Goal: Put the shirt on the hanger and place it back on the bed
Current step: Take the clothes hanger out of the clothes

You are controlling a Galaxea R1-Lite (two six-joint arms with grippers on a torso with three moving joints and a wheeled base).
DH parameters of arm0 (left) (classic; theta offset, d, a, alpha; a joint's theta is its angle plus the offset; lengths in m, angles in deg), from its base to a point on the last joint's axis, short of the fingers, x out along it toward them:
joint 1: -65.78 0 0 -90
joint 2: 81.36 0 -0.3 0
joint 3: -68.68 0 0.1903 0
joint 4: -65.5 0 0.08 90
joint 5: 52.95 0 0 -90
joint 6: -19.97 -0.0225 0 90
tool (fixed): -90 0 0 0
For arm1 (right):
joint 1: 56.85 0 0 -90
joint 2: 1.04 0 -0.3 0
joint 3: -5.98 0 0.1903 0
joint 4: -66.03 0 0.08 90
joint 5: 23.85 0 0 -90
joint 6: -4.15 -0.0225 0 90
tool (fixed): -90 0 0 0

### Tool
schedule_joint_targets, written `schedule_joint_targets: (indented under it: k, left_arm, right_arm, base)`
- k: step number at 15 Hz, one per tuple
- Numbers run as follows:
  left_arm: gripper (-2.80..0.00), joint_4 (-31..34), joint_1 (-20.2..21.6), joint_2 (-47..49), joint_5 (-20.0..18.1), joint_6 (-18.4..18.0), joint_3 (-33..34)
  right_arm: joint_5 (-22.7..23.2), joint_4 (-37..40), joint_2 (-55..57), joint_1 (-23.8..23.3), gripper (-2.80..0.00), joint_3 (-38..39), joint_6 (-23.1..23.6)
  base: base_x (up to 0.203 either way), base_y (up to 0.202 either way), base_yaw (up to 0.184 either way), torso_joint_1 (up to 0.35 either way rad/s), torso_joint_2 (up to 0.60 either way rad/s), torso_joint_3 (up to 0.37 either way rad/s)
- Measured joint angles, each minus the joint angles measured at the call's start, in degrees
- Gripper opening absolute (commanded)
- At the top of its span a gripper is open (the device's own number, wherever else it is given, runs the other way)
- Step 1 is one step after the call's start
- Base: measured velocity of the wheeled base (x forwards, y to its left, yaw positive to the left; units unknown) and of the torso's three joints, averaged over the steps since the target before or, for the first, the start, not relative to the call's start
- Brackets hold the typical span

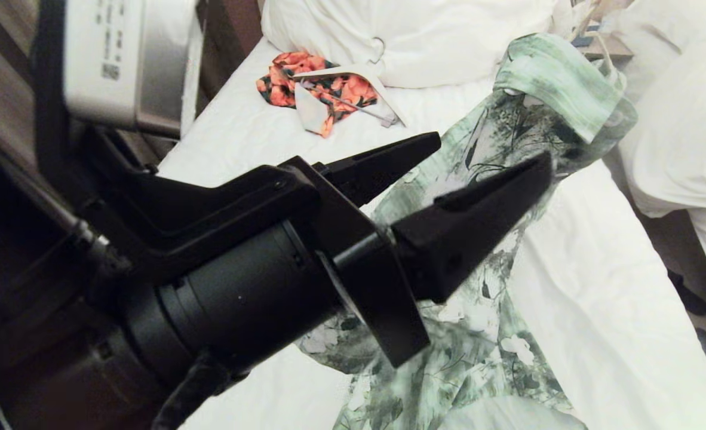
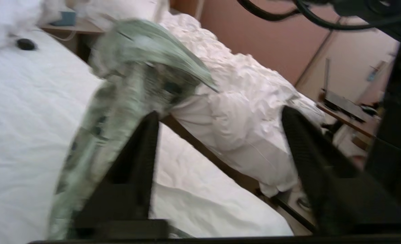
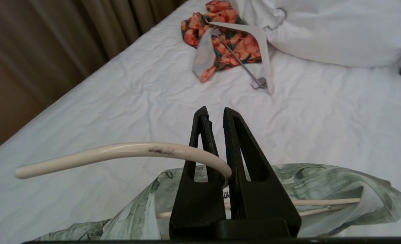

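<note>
Orange floral garment (image 1: 305,83) under white hanger (image 1: 362,80).

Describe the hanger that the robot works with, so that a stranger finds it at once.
On the bed, look in the right tool, shut on a thin cream hanger inside the green shirt. The other hanger, on the orange garment, is broad and white.

Right gripper (image 3: 217,117): clamped on the cream hanger (image 3: 119,152)
Shirt (image 3: 322,186): draped below, over the bed (image 3: 119,101)

head cam high; wrist cams close; all share bed (image 1: 598,286).
</note>
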Motion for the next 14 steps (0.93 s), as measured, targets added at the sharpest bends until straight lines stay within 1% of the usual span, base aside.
schedule_joint_targets:
  k: [2, 5, 9, 12, 14]
  left_arm:
    - [-2.80, -0.18, 1.45, -0.63, 0.05, -0.16, -0.30]
    - [-2.80, -0.26, 4.30, -4.62, 0.04, -0.22, -0.25]
    - [-2.80, -0.27, 8.64, -7.71, 1.46, -0.13, 3.54]
    - [-2.80, -0.18, 12.39, -9.49, 2.06, -0.33, 6.78]
    - [-2.80, 0.20, 13.40, -10.80, 3.03, -1.81, 7.62]
  right_arm:
    - [0.00, 0.09, 0.48, -0.63, -2.80, 0.30, -1.23]
    - [0.04, 0.39, 1.51, -0.69, -2.80, 0.44, -0.72]
    - [-0.24, 0.05, 1.19, -0.57, -2.80, 0.61, 3.45]
    - [0.00, 0.30, 0.08, -0.52, -2.80, 0.61, 3.51]
    - [0.01, 0.64, -0.22, -0.50, -2.80, 0.72, 2.81]
  base:
    - [0.000, 0.000, 0.000, 0.000, 0.00, 0.000]
    - [0.000, 0.000, 0.000, 0.000, 0.00, 0.000]
    - [0.000, 0.000, 0.000, 0.000, 0.00, 0.000]
    - [0.000, 0.000, 0.000, 0.000, 0.00, 0.000]
    - [0.000, 0.000, 0.000, 0.057, -0.24, -0.173]
